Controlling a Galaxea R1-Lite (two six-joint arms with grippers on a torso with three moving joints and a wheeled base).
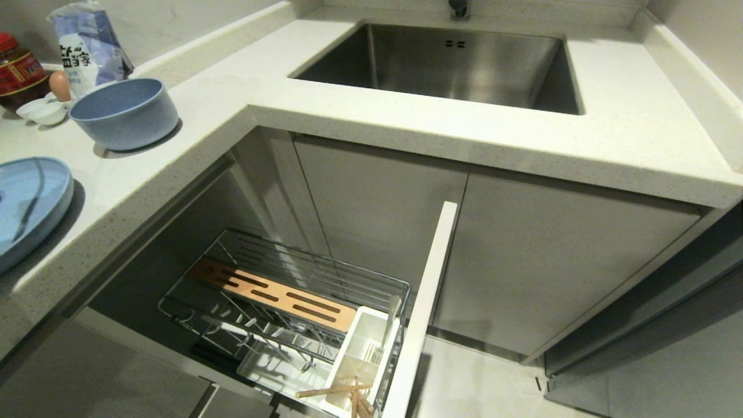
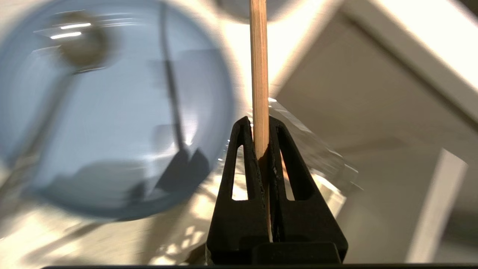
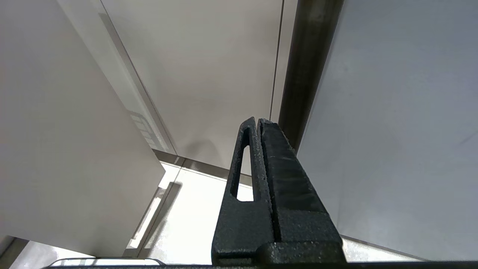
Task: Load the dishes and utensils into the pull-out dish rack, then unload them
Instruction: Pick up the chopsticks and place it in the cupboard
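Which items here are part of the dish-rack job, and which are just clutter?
Job: chrome wire pull-out rack; light-blue oval plate; light-blue bowl; wooden chopstick in left gripper; silver spoon in white caddy.
Clutter: steel sink; white saucers; red-lidded jar; egg.

The bowl [image 1: 125,113] sits behind the plate [image 1: 29,206] on the counter [image 1: 406,125], left of the sink [image 1: 447,64].

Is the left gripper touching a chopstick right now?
Touching. The left wrist view shows the left gripper shut on a chopstick, its shaft clamped between both fingers.
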